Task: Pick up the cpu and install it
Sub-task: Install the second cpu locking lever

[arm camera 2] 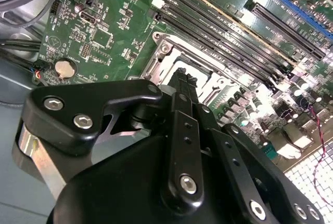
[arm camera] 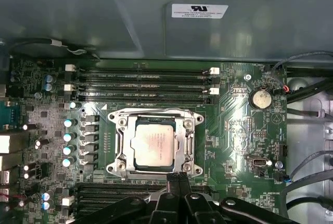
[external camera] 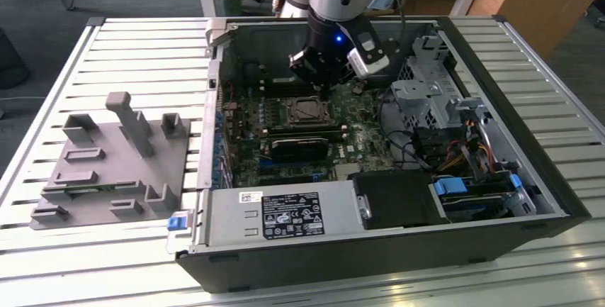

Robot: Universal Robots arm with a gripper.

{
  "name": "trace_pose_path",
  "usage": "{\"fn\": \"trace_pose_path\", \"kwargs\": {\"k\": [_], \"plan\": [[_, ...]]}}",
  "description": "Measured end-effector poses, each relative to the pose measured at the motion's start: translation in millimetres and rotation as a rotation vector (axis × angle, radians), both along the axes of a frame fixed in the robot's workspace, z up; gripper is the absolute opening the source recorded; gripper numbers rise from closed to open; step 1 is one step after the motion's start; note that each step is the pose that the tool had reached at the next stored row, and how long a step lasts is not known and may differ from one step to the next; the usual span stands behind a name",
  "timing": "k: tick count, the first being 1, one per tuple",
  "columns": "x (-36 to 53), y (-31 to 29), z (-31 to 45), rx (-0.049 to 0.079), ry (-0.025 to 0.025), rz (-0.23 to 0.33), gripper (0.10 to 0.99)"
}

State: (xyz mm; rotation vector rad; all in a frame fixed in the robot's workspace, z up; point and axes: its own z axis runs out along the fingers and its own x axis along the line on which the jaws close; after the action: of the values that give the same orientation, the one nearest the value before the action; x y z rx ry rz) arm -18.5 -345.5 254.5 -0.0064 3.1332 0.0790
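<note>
Your tool (arm camera: 178, 178) is pinched together, holding nothing — the cpu (arm camera: 153, 146) sits in its socket (arm camera: 154, 171). Bump down and you could scratch it — it's right beside.

cpu (arm camera: 153, 143) near edge behind end effector (arm camera: 178, 178)

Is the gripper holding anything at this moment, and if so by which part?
Nothing is held. The gripper has its fingers shut together at the socket's edge, and the cpu lies flat in the motherboard socket, apart from them.
</note>
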Motion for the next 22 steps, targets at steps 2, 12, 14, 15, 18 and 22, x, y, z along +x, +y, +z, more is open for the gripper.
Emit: {"fn": "trace_pose_path", "kwargs": {"k": [2,12,14,15,18,22], "plan": [[0.0,-0.4,0.0,0.000,0.0000,0.000,0.106],[0.0,-1.3,3.6,0.000,0.0001,0.000,0.106],[0.0,-2.6,3.6,0.000,0.0000,0.000,0.106],[0.0,-3.4,3.6,0.000,0.0001,0.000,0.106],[0.0,-5.0,3.6,-0.001,0.0001,0.000,0.106],[-0.2,-8.3,2.2,-0.001,0.0001,0.000,0.106]]}}
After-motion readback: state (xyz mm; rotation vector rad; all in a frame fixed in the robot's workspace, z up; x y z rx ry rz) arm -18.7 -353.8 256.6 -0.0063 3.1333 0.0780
